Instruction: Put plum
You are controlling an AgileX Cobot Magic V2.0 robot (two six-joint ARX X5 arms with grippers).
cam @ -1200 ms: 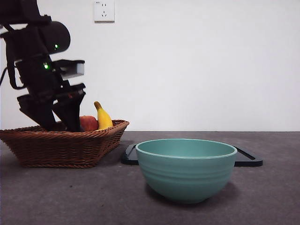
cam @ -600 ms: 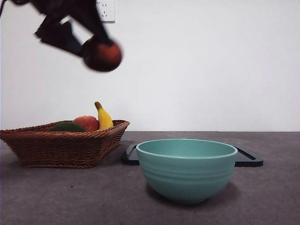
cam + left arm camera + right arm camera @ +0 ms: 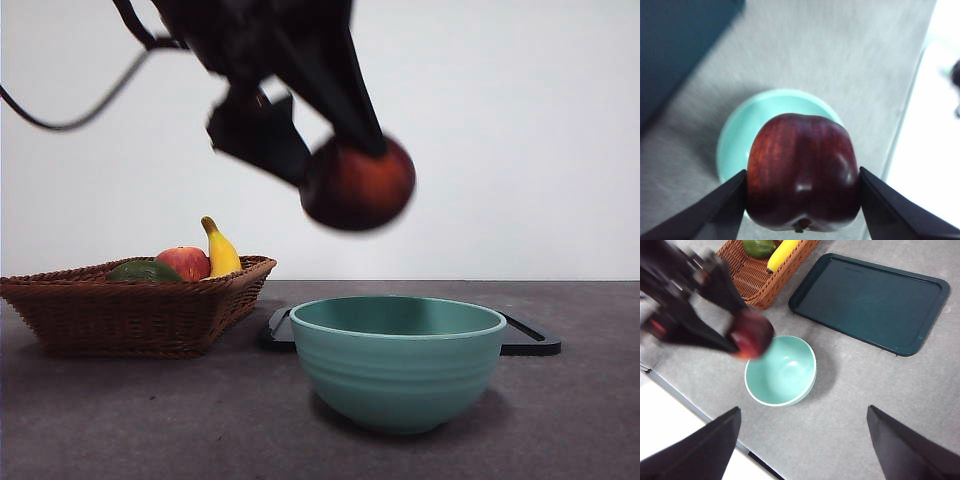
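Observation:
The plum [image 3: 358, 184] is a glossy dark maroon fruit held in the air, with my left gripper [image 3: 338, 165] shut on it. In the left wrist view the plum [image 3: 800, 150] fills the space between the two jaws of the left gripper [image 3: 802, 174], and the teal bowl [image 3: 732, 137] lies below it. Seen from the front, the plum hangs above the bowl [image 3: 398, 360], slightly to its left. The right wrist view shows the plum [image 3: 751, 333] over the bowl's [image 3: 781, 371] rim. My right gripper [image 3: 802, 410] is open, high above the table.
A wicker basket [image 3: 130, 310] at the left holds a red apple [image 3: 185, 262], a banana [image 3: 220, 250] and a green fruit [image 3: 143, 271]. A dark tray [image 3: 530, 340] lies flat behind the bowl. The table's edge runs near the bowl [image 3: 700, 412].
My left gripper lifted the plum out of the basket, then carried it right and lower, from high at the left to above the bowl.

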